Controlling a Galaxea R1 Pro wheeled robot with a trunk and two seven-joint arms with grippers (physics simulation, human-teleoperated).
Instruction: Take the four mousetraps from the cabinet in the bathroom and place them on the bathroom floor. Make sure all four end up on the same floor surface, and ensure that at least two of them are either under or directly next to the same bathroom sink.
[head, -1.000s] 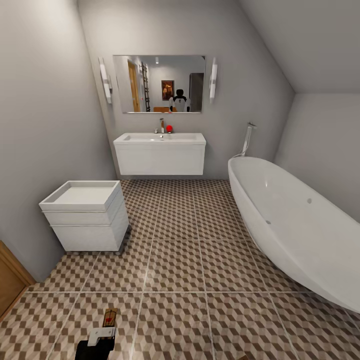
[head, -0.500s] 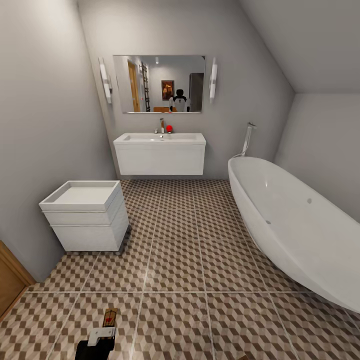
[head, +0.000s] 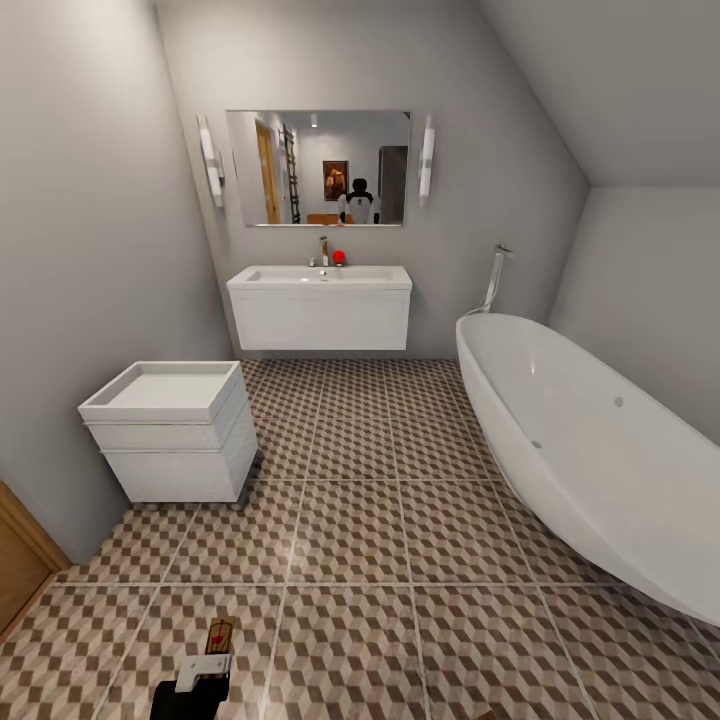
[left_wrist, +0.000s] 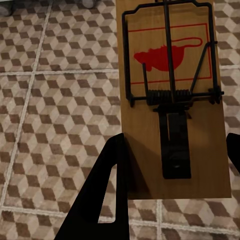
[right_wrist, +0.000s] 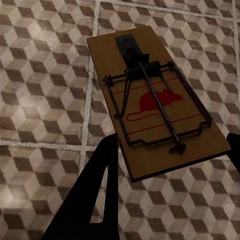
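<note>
Left gripper (left_wrist: 175, 160): two dark fingers (left_wrist: 107, 185) either side of a mousetrap (left_wrist: 172, 100), clamped on the board's near end. The left wrist view gives detail: brown wooden board, black wire bar and spring, red mouse print, held above the bathroom floor (left_wrist: 55, 100). In the head view the same gripper (head: 205, 672) sits at the bottom edge, trap (head: 219, 634) a small brown sliver at its tip; wire detail too small to read there.

Right gripper (right_wrist: 172, 172): fingers (right_wrist: 97, 195) closed on a second mousetrap (right_wrist: 155, 107), board tilted, spring end away from the fingers, floor tiles (right_wrist: 45, 75) beneath.

Floor: brown, beige and white cube-pattern tiles (head: 350, 520), pale grout.

Room, head view: the sink (head: 320, 305), white, wall-hung on the far wall, chrome tap and red ball on top, well apart from both traps. Mirror (head: 318, 167) above it. Small white drawer unit (head: 175, 430) on the left wall, white bathtub (head: 590, 450) on the right.
</note>
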